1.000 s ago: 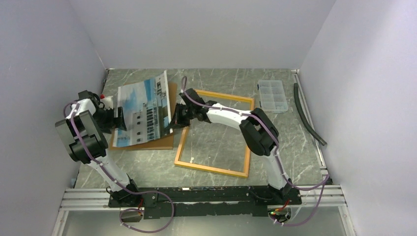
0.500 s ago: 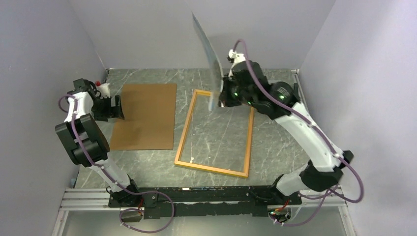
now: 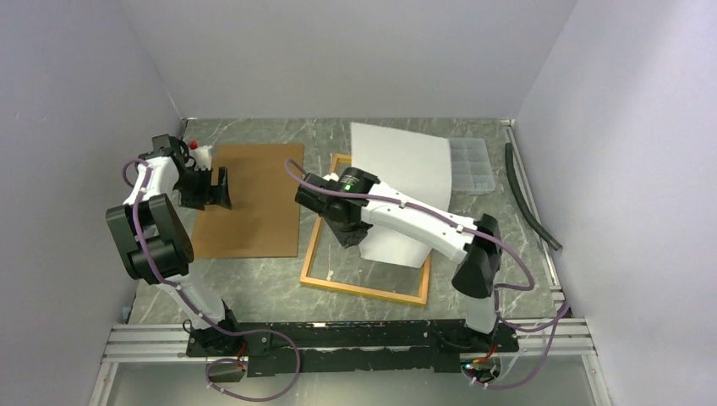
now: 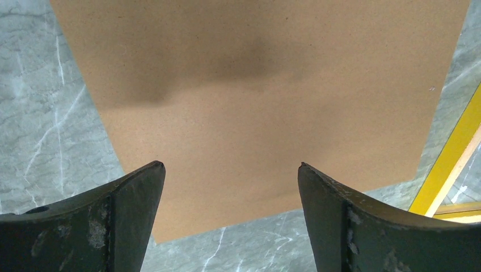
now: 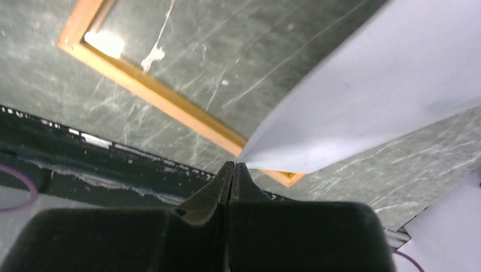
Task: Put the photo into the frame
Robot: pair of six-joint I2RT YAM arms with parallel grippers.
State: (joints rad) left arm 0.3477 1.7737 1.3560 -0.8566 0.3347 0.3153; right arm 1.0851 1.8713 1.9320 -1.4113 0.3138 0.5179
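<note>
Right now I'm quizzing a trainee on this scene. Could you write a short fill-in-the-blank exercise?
1. The photo shows its ___ side upward.
2. The right gripper is ___ on its corner, above the frame.
3. The left gripper hangs ___ over the brown board.
Missing: white; shut; open.

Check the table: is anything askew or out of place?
Yes. The photo lies white side up and crooked over the frame; its far part sticks out past the frame toward the clear box. The right tool pinches one corner.
</note>
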